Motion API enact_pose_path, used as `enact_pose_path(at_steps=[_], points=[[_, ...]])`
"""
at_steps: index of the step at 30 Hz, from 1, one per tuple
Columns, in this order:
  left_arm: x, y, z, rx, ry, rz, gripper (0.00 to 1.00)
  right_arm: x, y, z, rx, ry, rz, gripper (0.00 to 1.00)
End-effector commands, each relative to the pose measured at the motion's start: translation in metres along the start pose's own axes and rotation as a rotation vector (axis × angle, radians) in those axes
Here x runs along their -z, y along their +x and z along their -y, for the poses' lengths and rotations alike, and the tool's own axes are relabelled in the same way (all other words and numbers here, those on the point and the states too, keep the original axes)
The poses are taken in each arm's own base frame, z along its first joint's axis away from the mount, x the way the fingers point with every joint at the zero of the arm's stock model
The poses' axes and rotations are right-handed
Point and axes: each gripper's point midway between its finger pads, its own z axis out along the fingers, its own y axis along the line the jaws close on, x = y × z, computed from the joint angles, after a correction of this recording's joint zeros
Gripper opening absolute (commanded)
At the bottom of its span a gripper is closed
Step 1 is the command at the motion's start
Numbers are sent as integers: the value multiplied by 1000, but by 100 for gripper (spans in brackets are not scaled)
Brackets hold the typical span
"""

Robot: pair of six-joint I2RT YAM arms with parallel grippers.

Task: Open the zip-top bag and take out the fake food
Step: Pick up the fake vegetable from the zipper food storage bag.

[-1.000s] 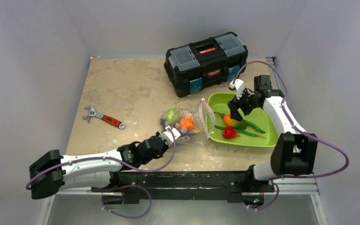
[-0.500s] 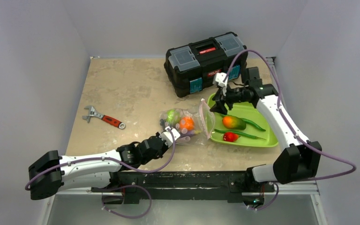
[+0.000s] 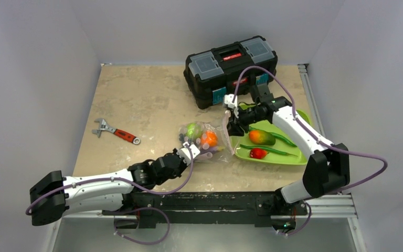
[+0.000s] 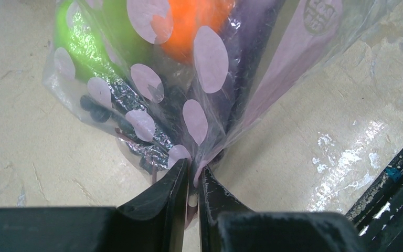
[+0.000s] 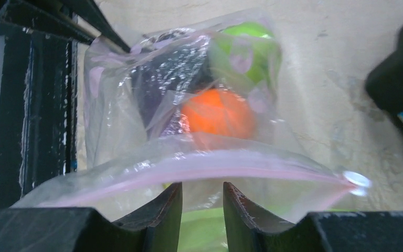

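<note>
Between left tool (image 4: 193,179) — grasping it — and parted right tool (image 5: 202,202) lies the zip-top bag (image 3: 208,137).

Setting: a robot test cell in a lab. Blank grey walls (image 3: 42,79) box in a beige tabletop (image 3: 147,100) on the left, far and right; left arm (image 3: 99,184) and right arm (image 3: 299,131) mount on a black rail (image 3: 204,202) at the near edge. Props look staged: toolbox (image 3: 231,68), wrench (image 3: 116,132), fake food (image 3: 261,137) on a green tray (image 3: 288,157).
</note>
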Motion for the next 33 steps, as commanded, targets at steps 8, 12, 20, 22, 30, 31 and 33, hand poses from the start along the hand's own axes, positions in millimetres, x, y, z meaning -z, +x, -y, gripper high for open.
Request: enact_pose_path(at_steps=[8,12,20,22,30,31,33], points=[[-4,-7,1,71,-5,48,10,-62,39,-24,90,-120,-207,40],[-3,-8,1,82,-2,52,9,-76,50,-31,117,-149,-258,49],[-5,-7,2,94,7,51,9,-98,59,-42,167,-172,-312,66],[-6,-6,3,97,9,48,9,-106,64,-43,174,-157,-340,65],[-6,2,6,117,19,38,9,-131,93,-41,213,-74,-457,52],[-6,3,5,118,17,35,9,-133,96,-43,212,-78,-464,47],[-6,4,5,120,16,35,9,-133,96,-44,206,-86,-463,34]])
